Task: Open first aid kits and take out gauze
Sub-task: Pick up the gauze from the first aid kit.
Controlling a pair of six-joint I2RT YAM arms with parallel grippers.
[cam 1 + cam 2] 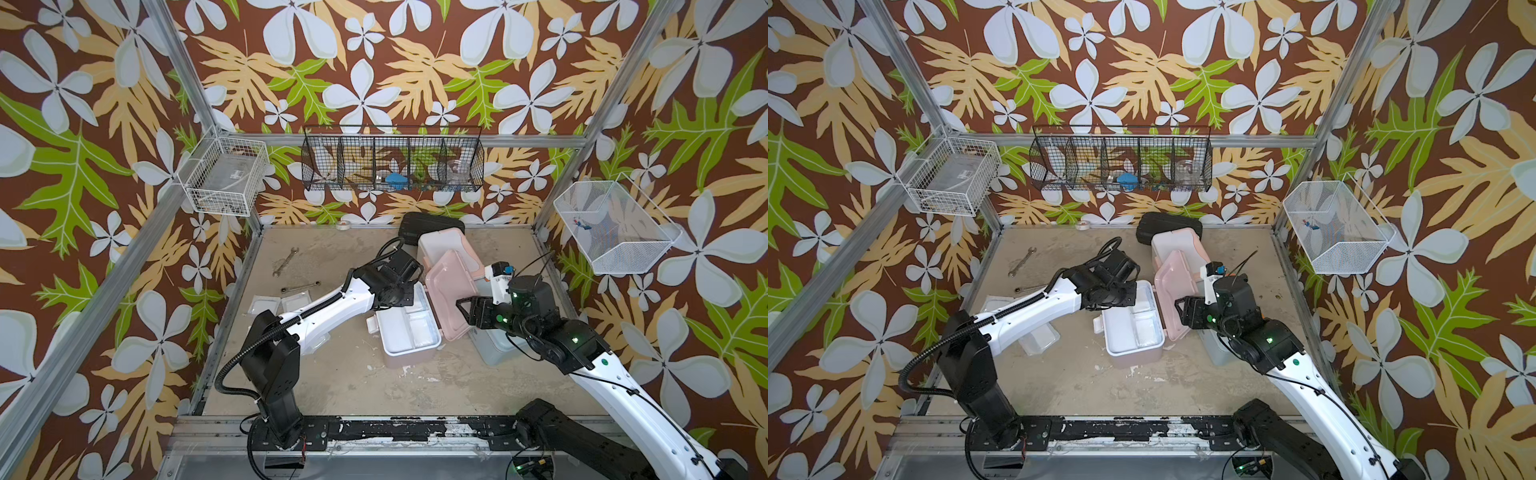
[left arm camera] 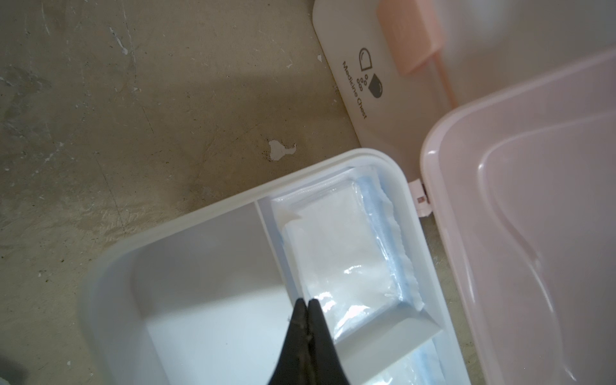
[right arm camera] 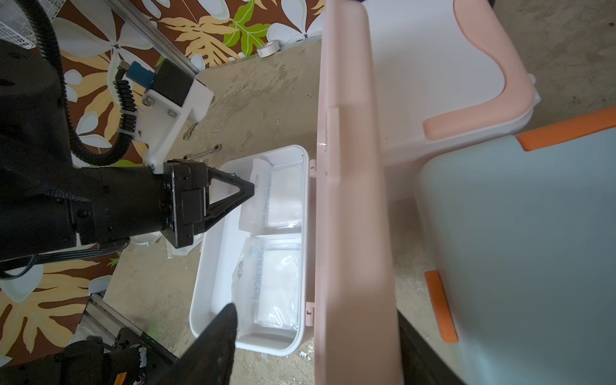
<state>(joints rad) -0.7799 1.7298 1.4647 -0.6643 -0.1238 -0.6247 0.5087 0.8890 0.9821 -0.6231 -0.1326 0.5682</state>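
Note:
The pink first aid kit stands open mid-table, its white tray (image 1: pixel 409 332) beside its raised pink lid (image 1: pixel 451 295). Two gauze packets lie in the tray's side compartments, one (image 2: pixel 343 253) farther back and one (image 3: pixel 273 283) nearer the front. My left gripper (image 2: pixel 307 301) reaches into the tray, shut with its tips pinched on the clear edge of the farther gauze (image 3: pixel 276 196). My right gripper (image 3: pixel 316 310) is open and straddles the lid's edge, one finger on each side. The white and peach kit (image 1: pixel 442 245) sits closed behind. The light blue kit (image 3: pixel 533 250) sits closed under my right arm.
Three more gauze packets (image 1: pixel 266 303) (image 1: pixel 297 299) lie on the table left of the tray. Two wrenches (image 1: pixel 286 259) (image 1: pixel 300 286) lie further back on the left. A black case (image 1: pixel 419 226) and a tape roll (image 1: pixel 344 225) sit at the back wall. Wire baskets (image 1: pixel 392 164) hang on the walls.

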